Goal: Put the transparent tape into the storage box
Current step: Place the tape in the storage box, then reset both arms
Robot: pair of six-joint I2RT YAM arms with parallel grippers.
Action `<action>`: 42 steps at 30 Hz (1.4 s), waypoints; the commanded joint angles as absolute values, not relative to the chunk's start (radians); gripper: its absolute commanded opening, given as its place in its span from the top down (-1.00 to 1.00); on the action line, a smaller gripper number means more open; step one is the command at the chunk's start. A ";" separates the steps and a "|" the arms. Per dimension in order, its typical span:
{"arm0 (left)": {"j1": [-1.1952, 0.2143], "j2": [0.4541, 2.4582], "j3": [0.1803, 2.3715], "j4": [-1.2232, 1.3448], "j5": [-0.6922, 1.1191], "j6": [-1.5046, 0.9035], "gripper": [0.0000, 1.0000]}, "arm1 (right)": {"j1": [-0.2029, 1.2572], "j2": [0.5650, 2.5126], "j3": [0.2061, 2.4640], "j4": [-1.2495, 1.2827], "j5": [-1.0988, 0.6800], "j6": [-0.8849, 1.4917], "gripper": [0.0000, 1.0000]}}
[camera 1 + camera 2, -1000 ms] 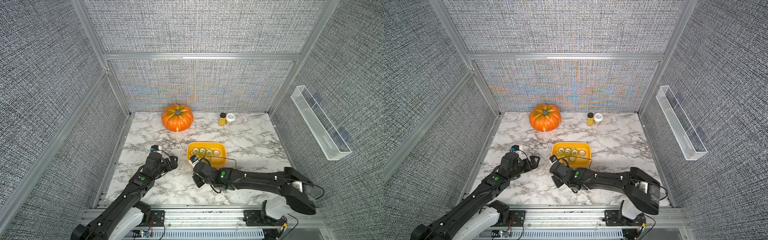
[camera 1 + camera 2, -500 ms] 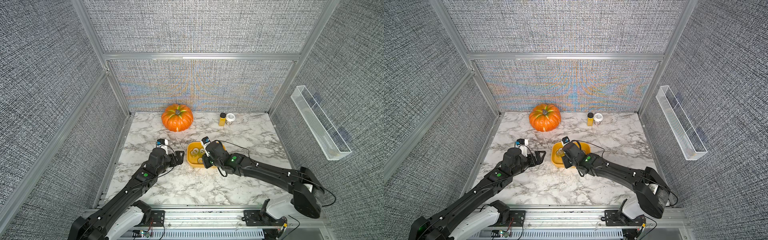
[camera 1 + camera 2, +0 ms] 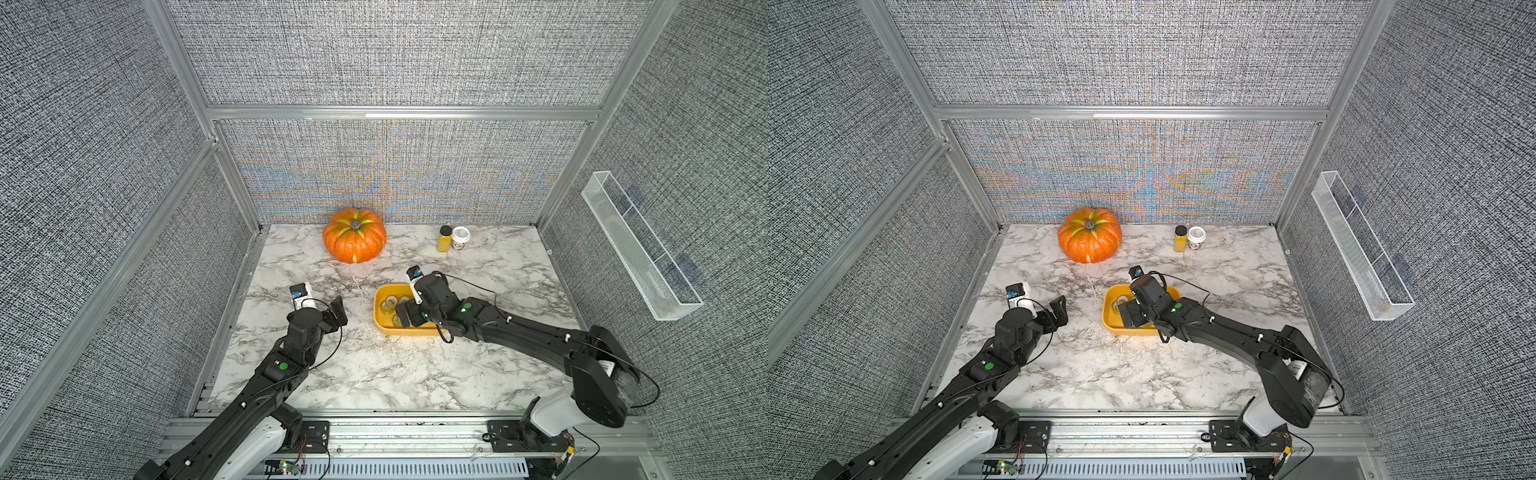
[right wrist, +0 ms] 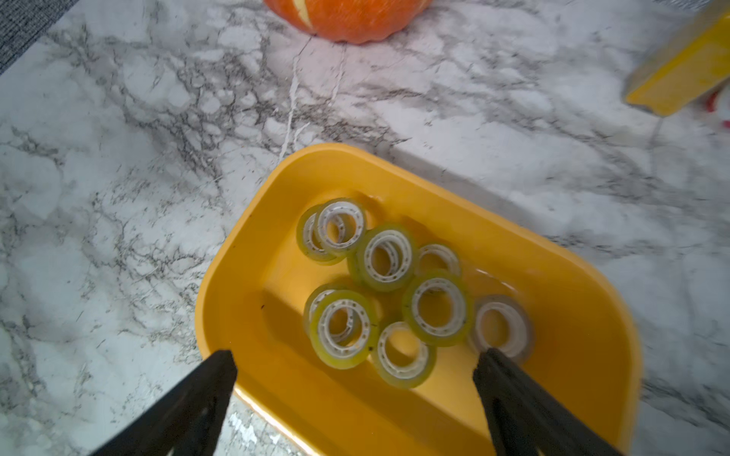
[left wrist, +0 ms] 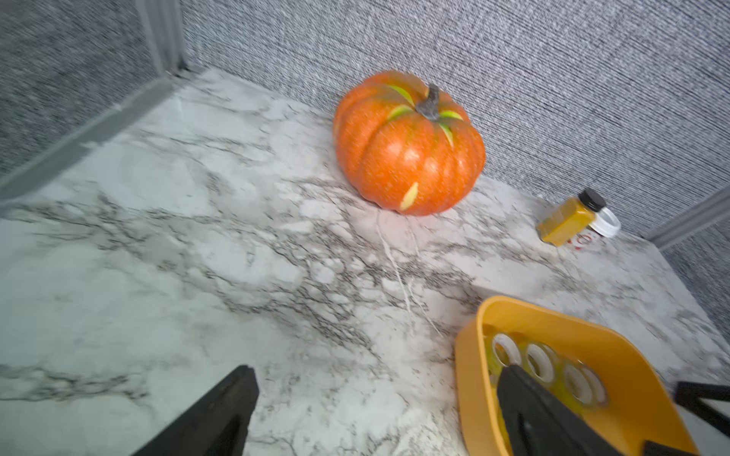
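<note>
The small rolls of transparent tape [image 4: 343,360], yellowish-green rings with pale cores, are lying in a loose heap inside the shallow yellow-orange plastic storage box [image 4: 237,276], some flat and some leaning on their neighbours. The box is sitting near the middle of the white marble-patterned counter [image 3: 415,374]. The right tool [image 4: 357,355] is hanging directly over the box with its two black fingers [image 4: 213,379] spread wide and gripping nothing; in the right wrist view one finger is overlapping the greyish roll at the edge of the heap, though whether it is touching that roll cannot be told. The left tool [image 5: 377,371] is hovering above bare counter just beside the box, on the side of the left arm, and its fingers are likewise standing wide open. Near the back wall an orange ribbed pumpkin [image 3: 354,237] is resting, and further along a small amber bottle with a black cap [image 3: 444,240] is standing just beside a white-lidded small jar [image 3: 460,236]. A long white wire-mesh basket [image 3: 640,245] is hanging on the right wall.
</note>
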State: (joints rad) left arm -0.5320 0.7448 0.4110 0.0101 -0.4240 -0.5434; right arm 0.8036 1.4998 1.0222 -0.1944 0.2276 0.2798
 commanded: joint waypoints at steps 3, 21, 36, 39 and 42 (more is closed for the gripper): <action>-0.525 0.735 0.365 0.208 -0.711 -0.361 -0.99 | 0.733 1.361 0.940 -0.180 0.592 0.350 -0.99; -0.252 1.346 0.140 1.307 -0.728 0.053 -0.98 | 0.294 1.264 0.286 0.896 0.656 -0.014 -0.99; -0.086 1.569 0.204 1.396 -0.325 -0.001 -0.96 | 0.072 1.475 0.205 1.246 0.293 0.026 -0.98; -0.066 1.522 0.254 1.215 -0.284 -0.025 -0.98 | 0.043 1.528 0.189 1.319 0.253 0.033 -0.98; -0.061 1.525 0.260 1.208 -0.275 -0.028 -0.99 | 0.044 1.528 0.198 1.305 0.240 0.025 -0.99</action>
State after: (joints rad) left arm -0.0654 1.5307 0.2520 1.2636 -0.3328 -0.0124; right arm 0.0463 1.5188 0.1993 1.2293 0.2981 0.0109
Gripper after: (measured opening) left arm 0.998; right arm 0.993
